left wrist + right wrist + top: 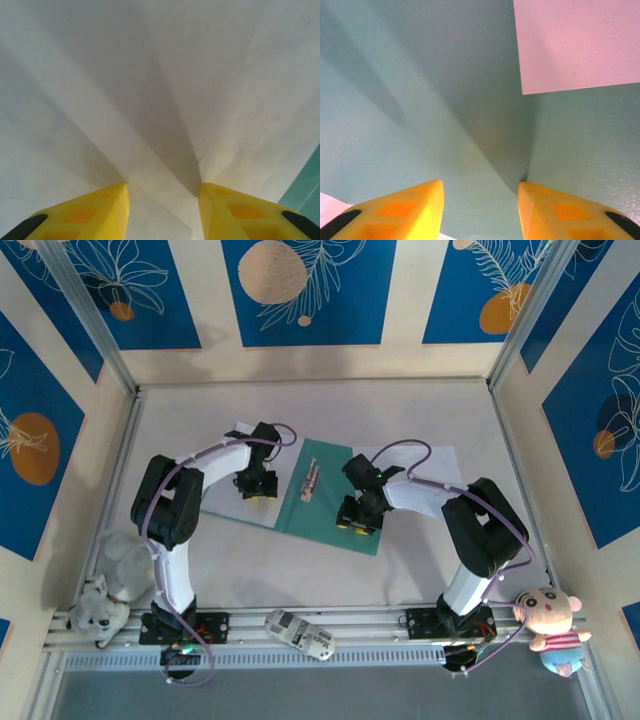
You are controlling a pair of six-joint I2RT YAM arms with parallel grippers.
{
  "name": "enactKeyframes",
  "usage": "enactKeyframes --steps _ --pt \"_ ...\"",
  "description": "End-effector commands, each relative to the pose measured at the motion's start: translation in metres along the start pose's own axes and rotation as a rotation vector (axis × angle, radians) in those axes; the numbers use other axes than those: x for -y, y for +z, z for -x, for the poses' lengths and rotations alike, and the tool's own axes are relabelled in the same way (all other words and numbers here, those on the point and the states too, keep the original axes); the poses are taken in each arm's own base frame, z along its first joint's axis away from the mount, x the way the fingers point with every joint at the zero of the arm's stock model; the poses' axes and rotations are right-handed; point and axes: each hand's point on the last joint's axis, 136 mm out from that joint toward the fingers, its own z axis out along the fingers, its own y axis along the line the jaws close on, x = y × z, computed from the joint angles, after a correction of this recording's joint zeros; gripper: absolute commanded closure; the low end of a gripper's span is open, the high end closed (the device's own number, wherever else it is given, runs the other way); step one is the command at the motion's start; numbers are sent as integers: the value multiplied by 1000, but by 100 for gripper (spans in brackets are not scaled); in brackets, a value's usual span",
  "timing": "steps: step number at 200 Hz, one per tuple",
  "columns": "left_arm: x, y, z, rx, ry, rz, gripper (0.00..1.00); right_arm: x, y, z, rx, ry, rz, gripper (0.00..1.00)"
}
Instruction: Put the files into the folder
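The teal folder [325, 510] lies open and flat in the middle of the table, with its metal clip [310, 483] along the spine. A white file [222, 502] covers its left side. My left gripper [258, 490] points down on that sheet [100, 100], open [162, 192], with both yellow fingertips [112, 200] resting on the slightly rippled paper. A strip of teal folder [310, 187] shows at the right edge of the left wrist view. My right gripper [358, 520] stands open [480, 187] with its tips on the teal cover [420, 100]. Another white file [440, 465] [580, 45] lies beyond it, overlapping the folder's right edge.
A plush dog [100, 605] sits by the left arm's base and a pink doll [550, 625] by the right one. A small white object [300, 633] lies on the front rail. Patterned walls [320, 360] close in the table on three sides.
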Motion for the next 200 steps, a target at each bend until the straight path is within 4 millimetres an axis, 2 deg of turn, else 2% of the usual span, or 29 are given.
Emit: enactKeyframes --steps 1,75,159,182,200 --pt "0 -12 -3 36 -46 -51 59 13 -7 -3 -4 -1 -54 55" --pt "-2 -8 -42 -5 -133 -139 58 16 -12 4 7 -1 -54 55" --pt "-18 -1 -103 -76 -237 -167 58 9 -9 16 -3 -17 -31 55" --pt "-17 -1 -111 -77 -237 -170 58 4 -12 20 -1 -22 -13 55" --pt "-17 -3 -109 -73 -232 -167 58 -2 -19 24 5 -25 10 55"
